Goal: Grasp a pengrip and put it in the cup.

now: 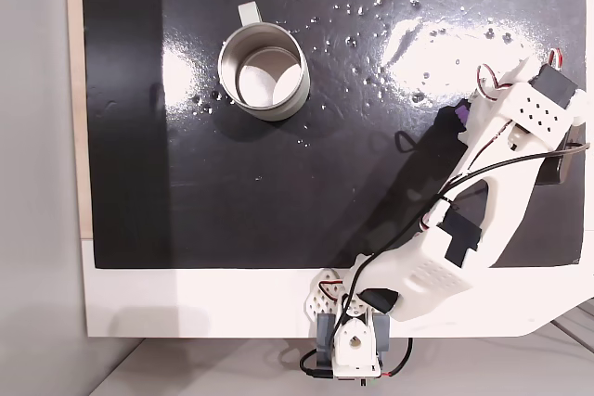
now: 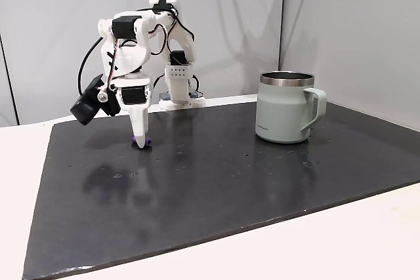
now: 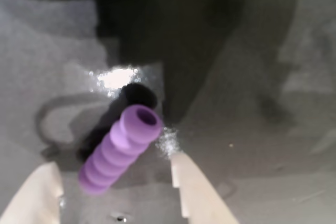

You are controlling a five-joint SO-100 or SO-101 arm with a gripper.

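Observation:
The purple ribbed pengrip [image 3: 118, 148] lies on the black mat between my two pale fingers, in the wrist view. My gripper [image 3: 113, 159] is open around it, with a gap on each side. In a fixed view from above, the pengrip [image 1: 462, 114] peeks out beside the gripper [image 1: 455, 127] at the mat's right side. The cup [image 1: 264, 71] stands far off to the left there, upright, handle tab pointing up. In a fixed view from the side, the gripper [image 2: 140, 137] points down onto the pengrip [image 2: 142, 143], and the cup [image 2: 283, 106] stands well to the right.
The black mat [image 1: 278, 192] covers most of the white table, with glare and small specks near its top. The arm's base [image 1: 353, 340] sits at the lower edge in the fixed view from above. Cables loop beside the arm.

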